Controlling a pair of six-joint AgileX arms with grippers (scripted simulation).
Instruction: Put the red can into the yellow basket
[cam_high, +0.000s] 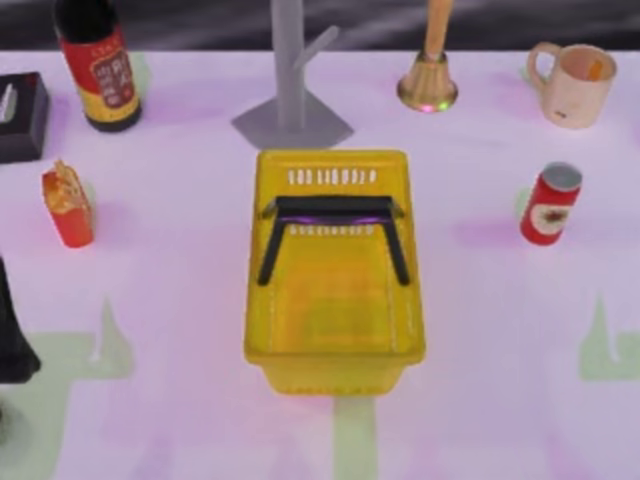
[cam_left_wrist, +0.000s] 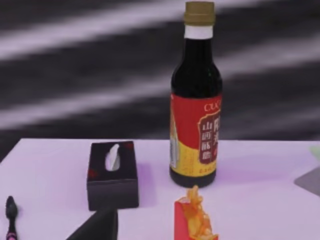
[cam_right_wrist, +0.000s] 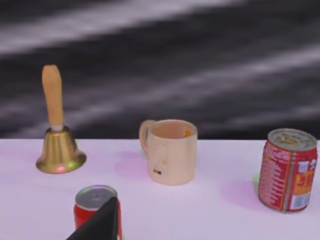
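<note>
- The counter (cam_high: 200, 330) is pale lilac with faint green patches. Behind its far edge the background is dark with grey streaks.
- My right hand (cam_right_wrist: 100, 225) shows only as a dark wedge at the near edge of the right wrist view. I cannot tell if it is apart or together. It holds nothing that I can see.
- The red can (cam_right_wrist: 92, 202) stands just beyond this hand, straight ahead and a little lower. It is upright, so its long axis is vertical and its silver top faces up.
- In the top view the red can (cam_high: 550, 205) is on the right side of the counter, well apart from the yellow basket (cam_high: 335, 160) in the middle. The basket is empty and its black handle (cam_high: 333, 215) lies folded across the opening.
- I judge the right arm to be nearer, so the reach goes forward and down to the can.
- My left hand (cam_left_wrist: 97, 225) is parked at the left side, facing the carton of fries (cam_left_wrist: 192, 220). Its state I cannot tell either.
- Farther off I count one mug (cam_right_wrist: 170, 150), one bell (cam_right_wrist: 59, 150), one dark bottle (cam_left_wrist: 196, 110), one tissue box (cam_left_wrist: 112, 172) and one grey stand (cam_high: 292, 100).
- I count two red cans. The second can (cam_right_wrist: 289, 170), with a yellow label, stands to the side of the mug and is not my target.
</note>
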